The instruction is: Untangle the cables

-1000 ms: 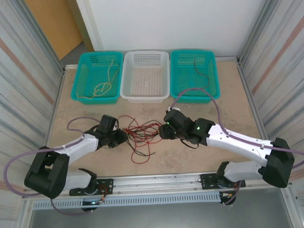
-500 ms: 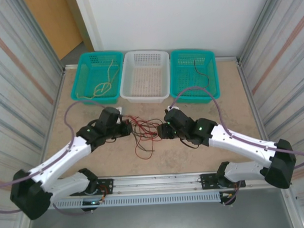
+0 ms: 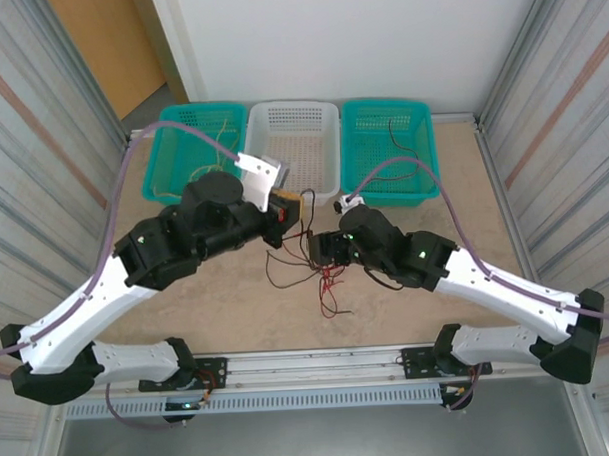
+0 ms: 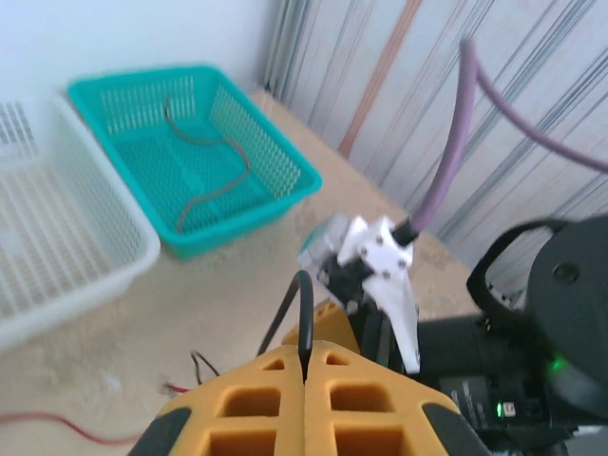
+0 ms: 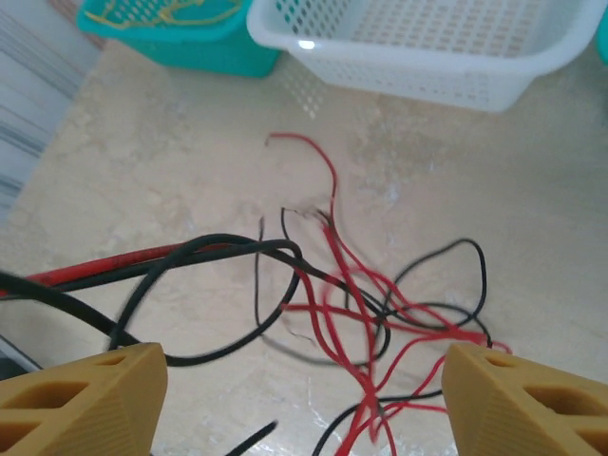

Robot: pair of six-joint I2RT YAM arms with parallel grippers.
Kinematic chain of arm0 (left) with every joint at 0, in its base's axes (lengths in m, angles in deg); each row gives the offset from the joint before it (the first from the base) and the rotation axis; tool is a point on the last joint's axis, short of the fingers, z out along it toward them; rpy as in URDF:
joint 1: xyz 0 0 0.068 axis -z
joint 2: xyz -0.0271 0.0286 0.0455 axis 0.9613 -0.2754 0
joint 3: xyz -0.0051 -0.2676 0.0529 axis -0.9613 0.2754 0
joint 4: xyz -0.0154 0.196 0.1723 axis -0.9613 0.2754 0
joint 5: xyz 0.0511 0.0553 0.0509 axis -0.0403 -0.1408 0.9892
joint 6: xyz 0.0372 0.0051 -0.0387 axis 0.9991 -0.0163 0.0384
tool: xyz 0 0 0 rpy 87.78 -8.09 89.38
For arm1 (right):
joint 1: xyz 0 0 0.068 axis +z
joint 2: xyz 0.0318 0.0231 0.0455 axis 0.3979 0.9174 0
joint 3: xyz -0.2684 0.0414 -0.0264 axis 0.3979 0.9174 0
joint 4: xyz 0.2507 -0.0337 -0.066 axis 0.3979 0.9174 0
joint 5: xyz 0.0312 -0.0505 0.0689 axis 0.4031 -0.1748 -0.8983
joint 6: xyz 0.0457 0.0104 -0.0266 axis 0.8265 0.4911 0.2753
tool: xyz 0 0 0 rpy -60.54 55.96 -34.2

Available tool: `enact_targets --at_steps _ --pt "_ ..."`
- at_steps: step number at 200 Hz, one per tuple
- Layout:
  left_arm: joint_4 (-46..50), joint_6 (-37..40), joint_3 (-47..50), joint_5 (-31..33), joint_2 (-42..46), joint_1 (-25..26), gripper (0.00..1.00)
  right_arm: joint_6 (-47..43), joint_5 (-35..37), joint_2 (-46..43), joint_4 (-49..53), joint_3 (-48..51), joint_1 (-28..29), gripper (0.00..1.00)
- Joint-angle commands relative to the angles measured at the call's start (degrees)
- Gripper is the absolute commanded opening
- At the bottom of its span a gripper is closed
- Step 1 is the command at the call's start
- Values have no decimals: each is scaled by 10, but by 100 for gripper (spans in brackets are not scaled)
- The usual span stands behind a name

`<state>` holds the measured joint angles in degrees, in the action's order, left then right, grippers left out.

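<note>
White wall point(image 3: 378, 35) — corrugated, perhaps metal, sides point(image 3: 565, 89)

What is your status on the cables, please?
Left hand shut on black cable. Right hand open over tangle. Tangle red and black, on table.

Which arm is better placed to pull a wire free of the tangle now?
Left. The left gripper, raised, is shut on a thin black wire; the right gripper hangs open over the tangle of thin red and black wires.
</note>
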<state>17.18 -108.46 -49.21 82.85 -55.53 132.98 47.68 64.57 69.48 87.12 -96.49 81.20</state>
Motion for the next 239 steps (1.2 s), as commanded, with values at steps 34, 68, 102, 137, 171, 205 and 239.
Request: enact_targets --at_steps 34,68,102,137,171,205,239 --pt "3 71 -33 62 9 -7 0 8 -59 39 -47 48 -62 78" --pt "-24 -14 56 -31 62 -107 0 40 -53 102 -56 92 -85 72" --pt "-45 -64 126 -165 94 -202 0 34 -37 50 -37 88 -79 72" --pt "-68 -63 157 -215 111 -204 0 7 -60 -19 -55 58 -62 79" --pt "-77 -67 146 -247 109 -205 0 -6 -119 28 -104 24 -57 82" --pt "-73 -67 115 -260 106 -204 0 5 -88 111 -107 -1 -69 80" --pt "-55 -55 73 -213 108 -205 0 51 -78 161 -121 59 -97 76"
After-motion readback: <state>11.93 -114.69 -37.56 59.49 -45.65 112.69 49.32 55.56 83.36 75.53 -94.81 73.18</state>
